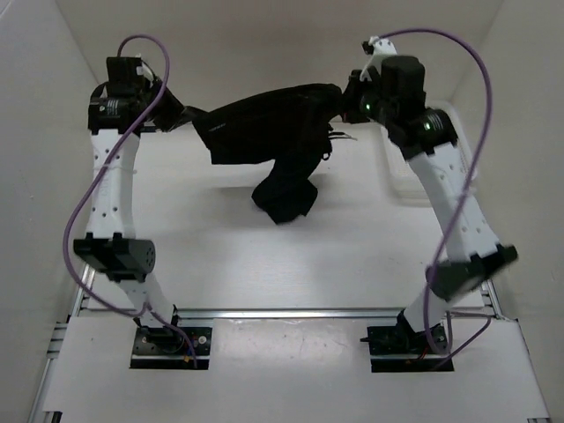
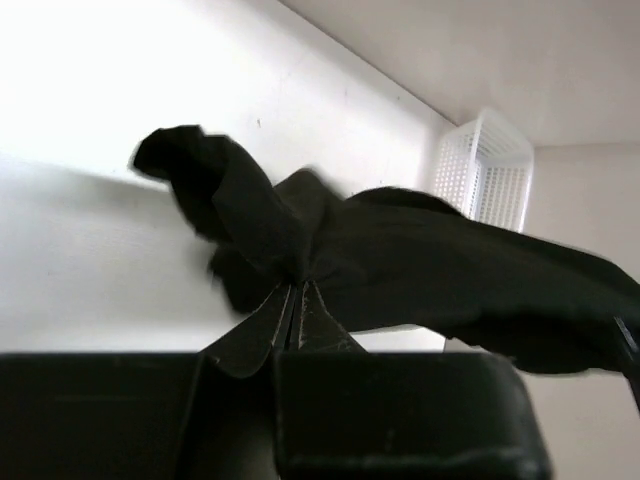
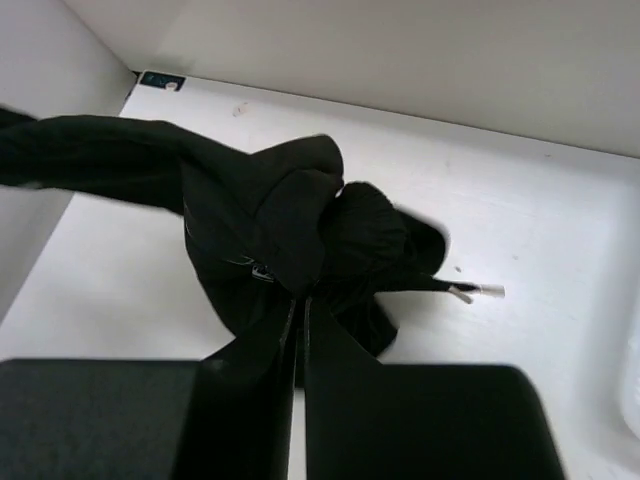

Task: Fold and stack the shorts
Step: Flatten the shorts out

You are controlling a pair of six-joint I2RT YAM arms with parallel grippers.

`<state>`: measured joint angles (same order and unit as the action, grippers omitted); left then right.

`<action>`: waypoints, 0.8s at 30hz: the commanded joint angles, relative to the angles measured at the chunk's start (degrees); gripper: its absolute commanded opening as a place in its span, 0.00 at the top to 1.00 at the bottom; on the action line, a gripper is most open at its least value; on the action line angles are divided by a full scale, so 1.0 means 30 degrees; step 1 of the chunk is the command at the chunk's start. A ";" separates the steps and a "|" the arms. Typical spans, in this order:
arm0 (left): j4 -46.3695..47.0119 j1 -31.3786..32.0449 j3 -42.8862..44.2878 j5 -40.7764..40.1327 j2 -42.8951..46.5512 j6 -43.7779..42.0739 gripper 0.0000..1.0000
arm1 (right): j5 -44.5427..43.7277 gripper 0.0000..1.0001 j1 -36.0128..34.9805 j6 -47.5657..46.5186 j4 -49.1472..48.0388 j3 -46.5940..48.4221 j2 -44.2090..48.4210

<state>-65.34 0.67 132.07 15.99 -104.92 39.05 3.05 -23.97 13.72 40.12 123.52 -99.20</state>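
Observation:
The black shorts hang stretched between my two grippers above the far half of the table, with one bunched part drooping toward the tabletop in the middle. At the far left, my left gripper is shut on one end of the shorts; its jaws pinch the cloth at their tips. My right gripper at the far right is shut on the other end of the shorts, fabric bunched at its fingertips. A drawstring with a pale tip dangles from the shorts.
A white slatted basket stands at the far right by the back wall, seen as a pale tray under the right arm. White walls close in on the left, right and back. Bare white tabletop lies in front of the shorts.

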 commanded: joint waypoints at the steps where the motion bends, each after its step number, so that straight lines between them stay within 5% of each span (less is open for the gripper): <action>1: 0.0625 0.0276 -0.3756 0.0591 0.3847 0.0109 0.90 | -0.3034 1.00 -0.1179 -0.1583 -0.0654 -0.5694 0.3496; 5: 0.2324 0.0481 -1.1050 -0.0314 0.7312 0.0109 0.90 | -0.3741 1.00 -0.2847 -0.1177 -0.2240 -1.3986 0.8705; 6: 0.2588 0.0481 -1.2370 -0.0726 0.7811 0.0109 0.83 | -0.3741 0.99 -0.3895 -0.0216 -0.2414 -1.5525 0.9358; 7: 0.2591 0.0481 -1.4645 -0.1107 0.8078 -0.0239 0.61 | -0.3741 0.90 -0.4515 0.0344 -0.2619 -1.7048 0.9945; 8: 0.2591 0.0481 -1.5567 -0.1285 0.8254 -0.0474 0.49 | -0.3741 0.57 -0.5884 0.0872 -0.2795 -1.9906 1.0850; 10: 0.2388 0.0481 -1.7353 -0.1461 0.8256 -0.0653 0.34 | -0.4846 0.39 -0.7123 0.3038 -0.2362 -2.1860 1.1297; 12: 0.2386 0.0481 -1.8063 -0.1665 0.8051 -0.0887 0.32 | -0.5902 0.28 -0.8006 0.4617 -0.1658 -2.2831 1.1474; 15: 0.2386 0.0481 -1.8506 -0.2659 0.8051 -0.0887 0.37 | -0.8160 0.37 -0.7746 0.5648 -0.0484 -2.2634 1.1969; 17: 0.2386 0.0481 -1.8506 -0.3071 0.8051 -0.0713 0.54 | -0.7846 0.46 -0.6668 0.5653 -0.0482 -2.2454 1.2148; 19: 0.2386 0.0307 -1.8680 -0.3687 0.8051 -0.0537 0.90 | -0.4645 0.68 -0.5349 0.6088 -0.0658 -2.2278 1.1742; 22: 0.2386 0.0305 -1.9119 -0.3689 0.7058 -0.0360 0.90 | 0.0343 0.76 -0.2126 0.7958 -0.2203 -2.3674 1.1328; 23: 0.2676 0.0102 -1.9121 -0.3689 0.6736 -0.0360 0.74 | 0.1753 0.68 -0.1162 0.8576 -0.3690 -2.4265 1.1328; 24: 0.2882 -0.0103 -1.9527 -0.3457 0.5949 -0.0360 0.61 | 0.3855 0.42 -0.0920 0.9221 -0.4401 -2.4822 1.1328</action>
<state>-58.76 1.56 75.29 6.66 -84.27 37.36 -2.96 -30.46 34.63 34.02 52.97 -64.77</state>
